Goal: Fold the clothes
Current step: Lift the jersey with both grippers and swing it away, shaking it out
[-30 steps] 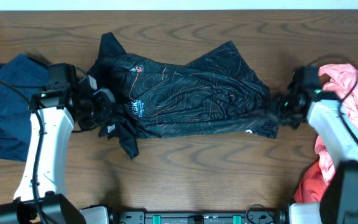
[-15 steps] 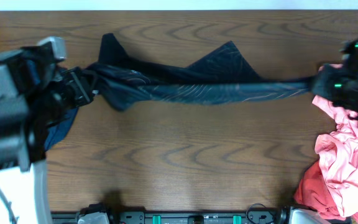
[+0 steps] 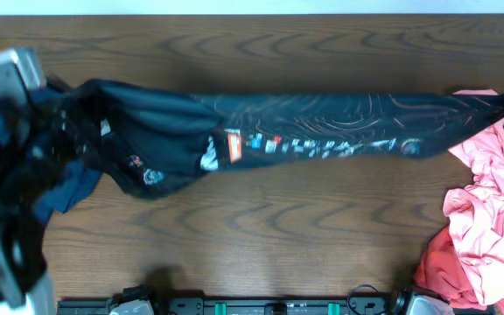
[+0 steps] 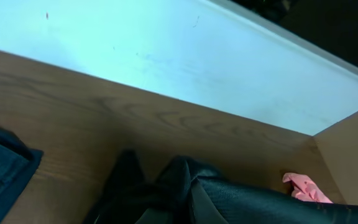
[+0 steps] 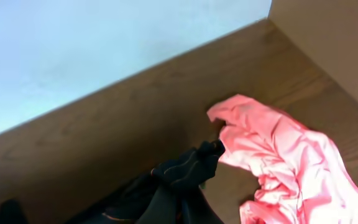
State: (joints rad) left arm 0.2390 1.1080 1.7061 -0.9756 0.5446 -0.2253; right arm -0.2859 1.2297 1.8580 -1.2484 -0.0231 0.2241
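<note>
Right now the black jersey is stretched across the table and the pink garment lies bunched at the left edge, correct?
Not quite. The jersey is stretched across the table, but the pink garment lies bunched at the right edge, not the left. The overhead view shows it.

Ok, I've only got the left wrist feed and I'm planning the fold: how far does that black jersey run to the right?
Observer: Overhead, the black jersey is pulled into one long band across nearly the whole table.
Operator: Any print showing?
Observer: Yes, white lettering shows along its near edge.
Operator: And the pink scrap I see?
Observer: It's part of a large, crumpled coral-pink garment heaped at the table's right edge. The jersey's right end crosses its top part.
</note>
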